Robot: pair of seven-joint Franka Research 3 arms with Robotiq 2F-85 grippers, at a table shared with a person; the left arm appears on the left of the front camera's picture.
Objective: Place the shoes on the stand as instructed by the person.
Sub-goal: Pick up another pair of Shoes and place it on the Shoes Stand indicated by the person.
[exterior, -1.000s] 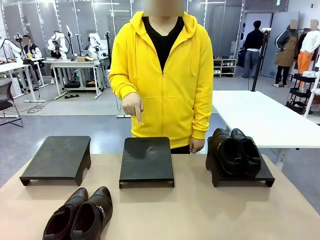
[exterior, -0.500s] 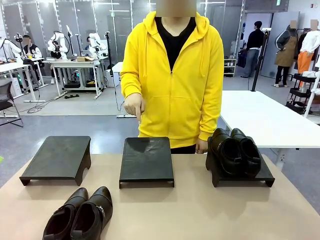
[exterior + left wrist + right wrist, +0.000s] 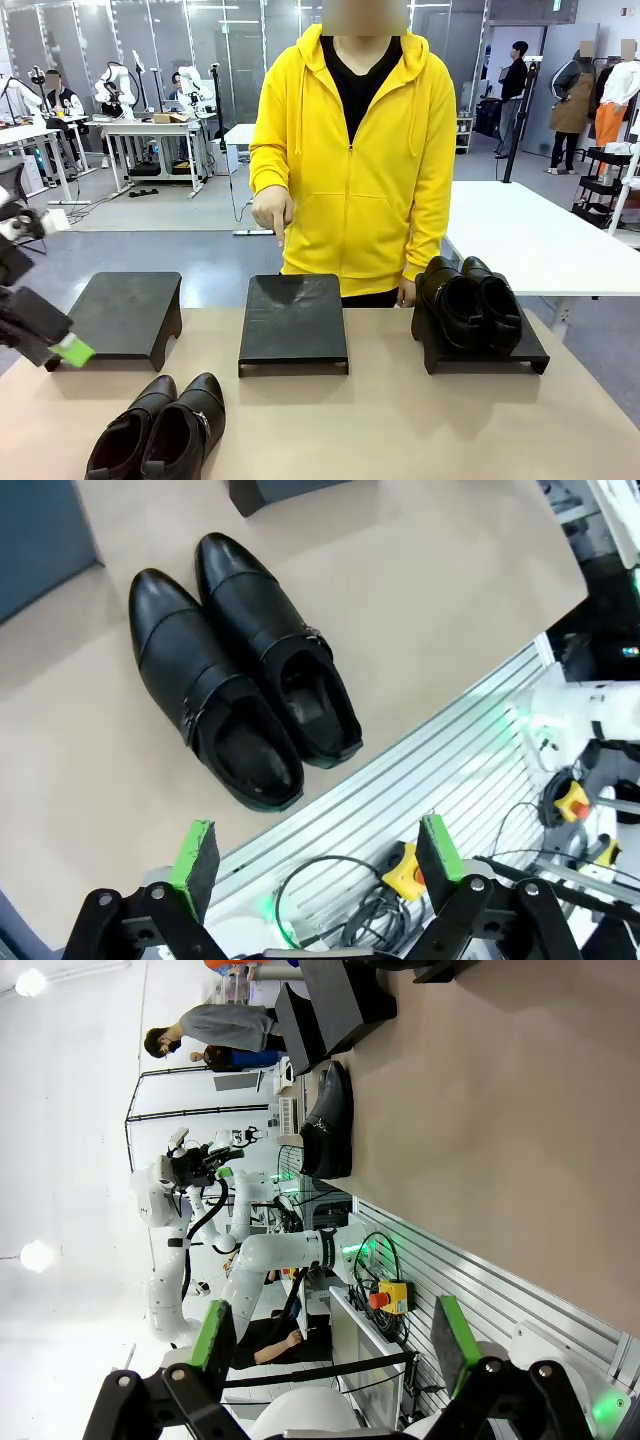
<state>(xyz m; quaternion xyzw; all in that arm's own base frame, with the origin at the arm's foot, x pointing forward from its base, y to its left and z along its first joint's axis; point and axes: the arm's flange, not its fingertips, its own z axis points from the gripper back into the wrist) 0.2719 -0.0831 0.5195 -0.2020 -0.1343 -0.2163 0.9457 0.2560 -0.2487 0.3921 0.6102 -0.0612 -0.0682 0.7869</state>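
The left tool (image 3: 68,348) has come into the front view at the left edge, in front of the left stand (image 3: 130,310). The person (image 3: 355,150) has shifted a little toward the robot's right. The person's hand (image 3: 272,212) points one finger down at the middle stand (image 3: 293,320).

One pair of shoes (image 3: 160,432) lies side by side on the tabletop (image 3: 420,420) at the near left, toes toward the stands. The second pair (image 3: 470,300) sits on the right stand (image 3: 530,352), toes away from the robot.

In the left wrist view the left tool is released. Its green pads stand wide apart with nothing between them, above the near edge of the tabletop, and the near pair lies just beyond. The right tool (image 3: 332,1332) is likewise released and holds nothing, well apart from the shoes.
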